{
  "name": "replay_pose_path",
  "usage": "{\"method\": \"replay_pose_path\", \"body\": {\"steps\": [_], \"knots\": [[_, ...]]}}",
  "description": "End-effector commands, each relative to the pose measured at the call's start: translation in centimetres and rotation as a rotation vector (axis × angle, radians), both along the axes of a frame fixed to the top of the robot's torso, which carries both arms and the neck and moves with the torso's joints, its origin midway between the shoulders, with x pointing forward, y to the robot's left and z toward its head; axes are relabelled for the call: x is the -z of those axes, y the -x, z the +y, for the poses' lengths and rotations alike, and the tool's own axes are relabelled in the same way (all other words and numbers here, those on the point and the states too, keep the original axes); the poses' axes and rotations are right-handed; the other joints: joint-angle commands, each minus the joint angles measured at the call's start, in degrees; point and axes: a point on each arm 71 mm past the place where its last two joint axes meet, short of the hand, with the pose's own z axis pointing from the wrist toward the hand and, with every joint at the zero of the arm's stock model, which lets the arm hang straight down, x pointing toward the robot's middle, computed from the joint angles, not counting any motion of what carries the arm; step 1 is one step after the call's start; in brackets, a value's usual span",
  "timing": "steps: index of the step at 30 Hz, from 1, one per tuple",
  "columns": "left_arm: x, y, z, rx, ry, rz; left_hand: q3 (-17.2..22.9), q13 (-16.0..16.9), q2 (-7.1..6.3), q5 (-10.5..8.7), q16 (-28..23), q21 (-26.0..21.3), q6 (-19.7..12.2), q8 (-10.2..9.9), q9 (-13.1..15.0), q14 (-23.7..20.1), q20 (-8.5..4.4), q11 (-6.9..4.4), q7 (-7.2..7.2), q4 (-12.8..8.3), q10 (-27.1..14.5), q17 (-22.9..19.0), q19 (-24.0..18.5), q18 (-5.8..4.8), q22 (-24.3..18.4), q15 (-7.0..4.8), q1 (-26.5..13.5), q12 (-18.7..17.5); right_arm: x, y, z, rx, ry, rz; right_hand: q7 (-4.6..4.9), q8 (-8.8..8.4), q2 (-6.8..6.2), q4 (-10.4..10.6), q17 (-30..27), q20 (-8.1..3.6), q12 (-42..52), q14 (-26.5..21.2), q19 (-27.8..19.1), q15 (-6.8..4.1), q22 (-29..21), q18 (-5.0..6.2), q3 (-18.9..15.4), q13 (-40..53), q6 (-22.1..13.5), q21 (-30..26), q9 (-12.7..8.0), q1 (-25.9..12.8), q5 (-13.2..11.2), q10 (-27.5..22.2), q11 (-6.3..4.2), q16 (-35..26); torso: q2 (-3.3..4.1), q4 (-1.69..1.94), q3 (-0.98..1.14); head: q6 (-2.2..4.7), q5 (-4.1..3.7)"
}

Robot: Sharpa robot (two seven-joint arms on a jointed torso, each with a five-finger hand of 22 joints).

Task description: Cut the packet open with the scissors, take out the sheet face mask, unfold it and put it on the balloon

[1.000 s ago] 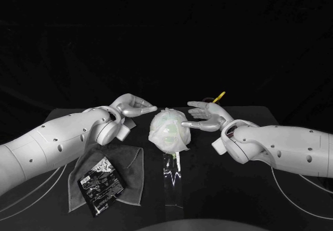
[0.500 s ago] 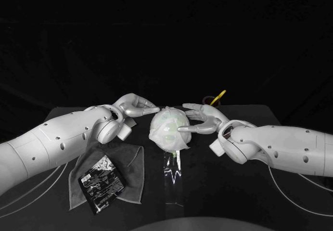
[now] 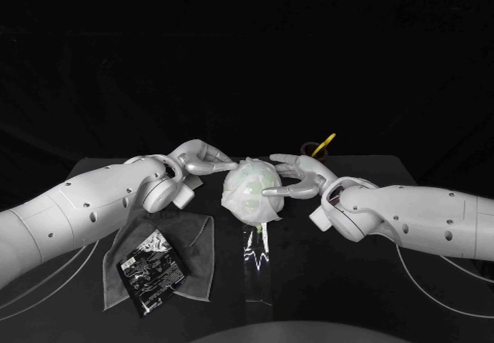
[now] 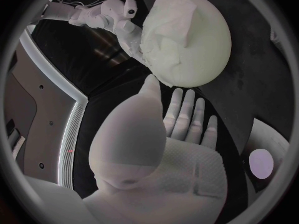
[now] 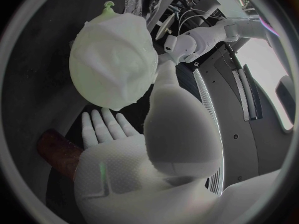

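The pale green balloon [image 3: 251,190] stands upright at the table's middle with the white sheet mask [image 3: 247,179] draped over it, wrinkled. My left hand [image 3: 202,158] is at its upper left, half closed, fingertips close to the mask. My right hand [image 3: 296,176] is at the balloon's right side, its thumb against the mask. The left wrist view shows the left hand [image 4: 171,134] half closed beside the balloon [image 4: 196,45]. My right hand [image 5: 140,134] is open by the balloon [image 5: 115,59]. The cut black packet [image 3: 150,271] lies front left.
A grey cloth [image 3: 190,246] lies under the packet. A clear plastic stand [image 3: 255,268] runs forward from the balloon's foot. Scissors [image 3: 321,146] with a yellow handle lie behind my right hand.
Both hands have moved inward toward the balloon; the right hand is now open at its right side, and the left fingertips have come nearer its top.
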Motion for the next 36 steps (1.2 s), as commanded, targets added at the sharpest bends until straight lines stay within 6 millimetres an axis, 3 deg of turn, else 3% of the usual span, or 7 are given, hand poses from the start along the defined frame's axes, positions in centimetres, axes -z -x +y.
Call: {"method": "replay_pose_path", "body": {"steps": [1, 19, 23, 31, 36], "knots": [[0.01, 0.03, -0.18, 0.021, -0.019, -0.001, -0.29, -0.06, 0.20, -0.10, -0.42, -0.22, 0.01, -0.07, -0.13, 0.51, 0.18, -0.42, 0.46, -0.05, -0.19, -0.13, -0.36, -1.14, -0.07, 0.03, 0.69, 0.27, 0.06, -0.06, 0.22, -0.011, 0.021, -0.005, 8.81, -0.01, 0.38, -0.04, -0.09, -0.04, -0.09, -0.13, -0.70, 0.13, -0.24, -0.80, 0.53, 0.01, -0.21, -0.33, -0.01, 0.54, 0.12, -0.10, -0.19, -0.41, 0.03, 0.01, -0.01, -0.02, 0.09], [0.14, 0.04, -0.35, 0.022, -0.061, -0.009, -0.32, -0.03, 0.39, -0.10, -0.63, -0.31, 0.19, -0.07, -0.36, 1.40, 0.16, -0.50, 1.16, -0.15, -0.06, -0.31, -0.36, -1.11, -0.15, -0.04, 1.59, 0.29, 0.29, -0.31, 0.65, -0.017, 0.053, -0.001, 8.83, 0.21, 2.60, -0.13, -0.10, -0.01, -0.02, 0.21, -1.12, 0.09, -0.98, -0.74, 2.31, 0.07, 0.39, -0.30, 0.15, 1.93, -0.03, 0.63, -0.24, -0.63, -0.03, -0.02, 0.01, -0.41, 0.17], [0.15, 0.10, -0.46, 0.028, -0.070, -0.011, -0.14, 0.02, 0.67, -0.11, -0.77, -0.34, 0.70, 0.15, -0.46, 2.13, 0.16, -0.68, 0.96, -0.26, 0.47, -0.43, -0.29, -1.09, -0.20, -0.20, 2.45, 0.55, 0.32, -0.31, 0.71, -0.020, 0.057, 0.001, 8.83, 0.29, 3.30, -0.17, -0.11, -0.01, 0.01, 0.33, -1.31, 0.08, -1.27, -0.73, 2.85, 0.09, 0.66, -0.31, 0.22, 2.39, -0.07, 0.96, -0.26, -0.70, -0.06, -0.04, 0.03, -0.48, 0.18], [0.13, 0.20, -0.67, 0.036, -0.077, -0.016, -0.02, 0.09, 1.15, -0.11, -0.84, -0.37, 1.77, 0.60, -0.61, 3.52, 0.12, -1.09, 0.58, -0.18, 1.53, -0.55, -0.17, -1.03, -0.26, -0.53, 3.18, 1.07, 0.38, -0.25, 0.82, -0.025, 0.062, 0.007, 8.83, 0.33, 3.48, -0.18, -0.11, -0.01, 0.01, 0.34, -1.40, 0.08, -1.38, -0.73, 2.99, 0.09, 0.84, -0.32, 0.29, 2.50, -0.08, 1.03, -0.26, -0.73, -0.09, -0.03, 0.03, -0.62, 0.21], [-0.04, 0.25, -0.86, 0.038, -0.066, -0.035, 0.83, 0.21, 2.42, -0.07, -0.43, -0.51, 3.88, 1.42, -0.77, 6.21, -0.12, -1.96, -0.46, -0.43, 3.63, -0.51, -0.24, -0.38, -0.39, -0.97, 5.01, 1.95, 0.42, -0.23, 0.85, -0.027, 0.064, 0.010, 8.83, 0.38, 3.73, -0.18, -0.13, 0.00, 0.03, 0.29, -1.54, 0.08, -1.55, -0.73, 3.17, 0.11, 1.02, -0.34, 0.34, 2.63, -0.09, 1.22, -0.27, -0.79, -0.05, -0.03, 0.02, -0.67, 0.24]]}}
